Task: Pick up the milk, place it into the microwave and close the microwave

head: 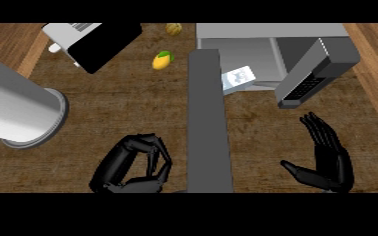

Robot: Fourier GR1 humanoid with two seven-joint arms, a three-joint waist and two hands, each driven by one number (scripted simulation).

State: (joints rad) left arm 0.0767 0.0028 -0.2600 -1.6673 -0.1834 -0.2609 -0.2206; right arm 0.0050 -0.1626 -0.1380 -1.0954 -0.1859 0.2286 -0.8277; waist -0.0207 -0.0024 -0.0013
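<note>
The left robot hand (pixel 133 185) sits low at the view's left, its fingers curled inward toward the thumb with nothing between them, resting close above the counter (pixel 111 110). The right robot hand (pixel 328 172) shows low at the right, empty, fingers straight and pointing up the view, thumb spread out to the side. Between the two hands runs a long grey door (pixel 210 130) (seen on edge, so it reads as a narrow slab), swung wide open and reaching from the microwave (pixel 273 30) down to the lower edge of the view. The milk carton (pixel 238 77) stands in the microwave's open mouth, at the front left of the pale cavity floor, just beside the door's hinge end and well apart from both hands. At the microwave's right side a dark control panel (pixel 306 85) with rows of buttons slants toward the right robot hand. Farther left on the counter lies a yellow-green mango (pixel 162 60), with a smaller yellowish fruit (pixel 173 28) beyond it near the top. A white appliance (pixel 70 35) with a black face stands at the upper left, and a large metal pot (pixel 29 112) fills the left edge.
</note>
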